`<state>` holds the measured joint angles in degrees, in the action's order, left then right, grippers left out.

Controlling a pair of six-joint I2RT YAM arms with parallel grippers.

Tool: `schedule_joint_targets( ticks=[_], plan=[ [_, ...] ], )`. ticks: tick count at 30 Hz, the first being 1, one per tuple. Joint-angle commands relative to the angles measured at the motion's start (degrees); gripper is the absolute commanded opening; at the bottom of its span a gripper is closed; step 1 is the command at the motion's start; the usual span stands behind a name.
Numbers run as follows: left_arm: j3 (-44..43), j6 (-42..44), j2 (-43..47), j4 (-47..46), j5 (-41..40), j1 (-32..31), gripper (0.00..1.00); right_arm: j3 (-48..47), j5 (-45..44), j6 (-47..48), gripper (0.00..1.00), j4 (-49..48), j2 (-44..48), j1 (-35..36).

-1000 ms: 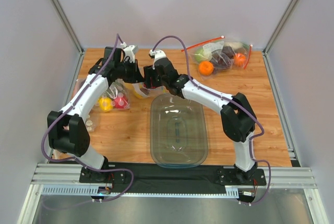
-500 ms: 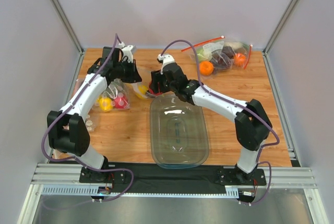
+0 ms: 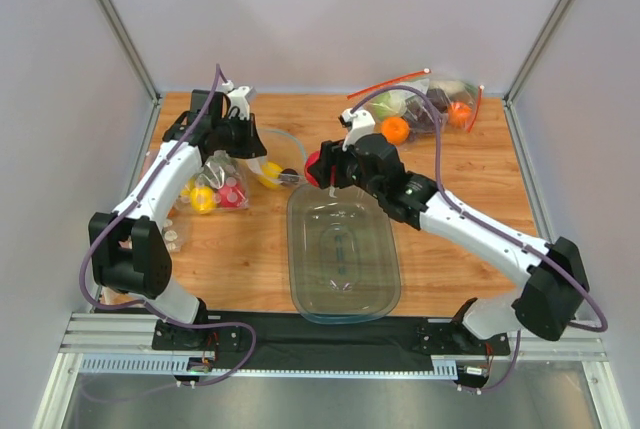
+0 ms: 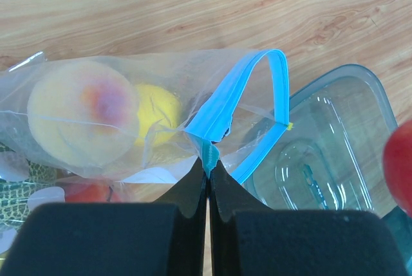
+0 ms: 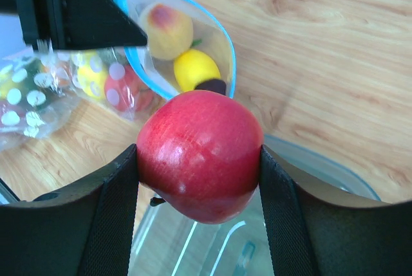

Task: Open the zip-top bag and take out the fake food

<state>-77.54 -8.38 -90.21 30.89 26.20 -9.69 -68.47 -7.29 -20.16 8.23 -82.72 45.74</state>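
We noted the left end effector (image 4: 207, 172) pinched together on the light-blue zip strip (image 4: 226, 96) of the small clear plastic zip-top bag (image 4: 187, 70), which rested on the wooden surface (image 3: 500, 164) with its mouth gaping toward the clear oblong plastic tub (image 3: 345, 279). The right end effector (image 3: 316, 169) was clamped on the red plastic apple (image 5: 199, 154), outside the bag and over the tub's far rim. Inside the bag we saw the orange-yellow peach (image 4: 80, 112), yellow lemon (image 4: 158, 112) and dark plum (image 5: 211, 86).

Top cam looks down over whole table (image 3: 500, 179); both wrist cams close-up, sharing zip-top bag (image 4: 222, 99) mouth and clear tub (image 4: 335, 147).
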Motion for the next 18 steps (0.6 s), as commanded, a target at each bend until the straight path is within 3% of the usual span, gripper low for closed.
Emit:
schedule_joint_targets(
  ticks=[1, 7, 15, 18],
  plan=[
    [-0.68, 1.79, 1.36, -0.57, 0.69, 0.11, 0.0, 4.12, -3.6, -0.67, 0.33, 3.1, 6.33, 1.46],
    [-0.86, 1.18, 3.2, -1.1, 2.63, 0.11, 0.0, 12.64, -8.88, -3.3, 0.34, 9.96, 13.63, 3.65],
    [-1.13, 1.09, 4.52, -0.75, 3.86, 1.26, 0.0, 17.49, -10.9, -5.68, 0.38, 13.48, 13.46, 5.94],
    [-0.6, 1.61, 5.22, -0.66, 2.9, 1.43, 0.0, 18.19, -11.17, -6.64, 0.53, 14.96, 13.9, 6.47]
  ],
)
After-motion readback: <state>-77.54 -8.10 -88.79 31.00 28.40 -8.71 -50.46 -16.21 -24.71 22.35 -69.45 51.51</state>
